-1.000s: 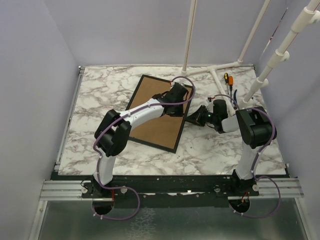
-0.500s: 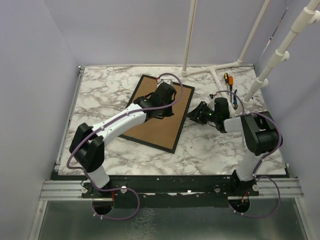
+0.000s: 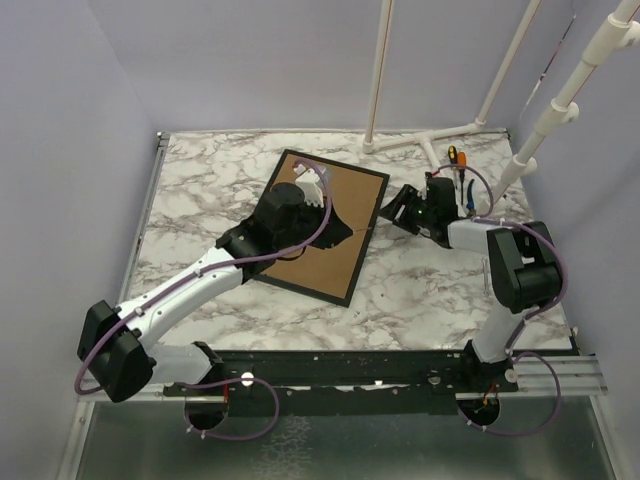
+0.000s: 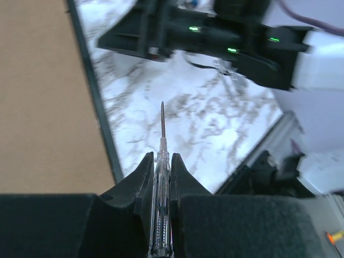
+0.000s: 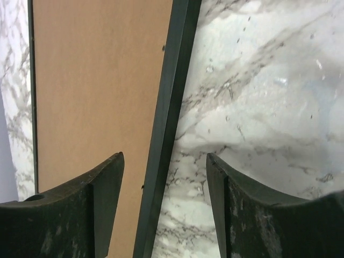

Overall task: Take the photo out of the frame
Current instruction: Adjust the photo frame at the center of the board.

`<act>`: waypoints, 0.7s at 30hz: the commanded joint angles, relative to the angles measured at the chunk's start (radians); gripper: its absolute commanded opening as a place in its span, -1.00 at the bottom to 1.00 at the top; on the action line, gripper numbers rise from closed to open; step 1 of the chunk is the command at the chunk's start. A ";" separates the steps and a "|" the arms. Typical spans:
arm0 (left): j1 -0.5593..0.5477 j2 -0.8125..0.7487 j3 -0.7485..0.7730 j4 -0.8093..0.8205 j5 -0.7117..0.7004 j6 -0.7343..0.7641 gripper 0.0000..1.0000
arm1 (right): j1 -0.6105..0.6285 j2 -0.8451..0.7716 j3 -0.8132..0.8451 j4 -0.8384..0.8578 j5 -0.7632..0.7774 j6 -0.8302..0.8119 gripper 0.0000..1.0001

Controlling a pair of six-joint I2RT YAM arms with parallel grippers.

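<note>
Ana: Where is the photo?

Ben: I can't see it. The frame lies face down on the table, so the photo must be under the brown back (that's my guess, nothing shows it).

Ana: Which way does the frame lie?

Ben: From above, its long sides run nearly from 12 to 6 o'clock, leaning a bit toward 1.

Ana: And the right pincer?

Ben: The right pincer is spread wide and holds nothing. From above, the frame is at its 9 o'clock. Its own camera shows the black edge running up between its fingers, with a gap on each side.

Ana: The left one?

Ben: The left pincer is squeezed narrow on a thin screwdriver. In its camera the tip points to 12 o'clock, over the marble just beside that same black edge.

Ana: Who is nearer?

Ben: Both are at that long edge. I think the right one only needs to close to hold it. The left camera and the top view show the tool. Only the top view shows the whole frame.
</note>
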 commanded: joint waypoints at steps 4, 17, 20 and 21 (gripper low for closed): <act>0.008 -0.141 -0.079 0.248 0.233 0.013 -1.00 | 0.046 0.111 0.125 -0.103 0.133 0.000 0.19; 0.016 -0.352 -0.171 0.470 0.337 -0.044 -1.00 | 0.122 0.262 0.309 -0.243 0.287 -0.003 -0.04; 0.017 -0.359 -0.166 0.450 0.321 -0.037 -1.00 | 0.141 0.269 0.338 -0.288 0.339 -0.029 -0.18; 0.015 -0.363 -0.167 0.451 0.321 -0.037 -1.00 | 0.148 0.268 0.344 -0.291 0.356 -0.041 -0.23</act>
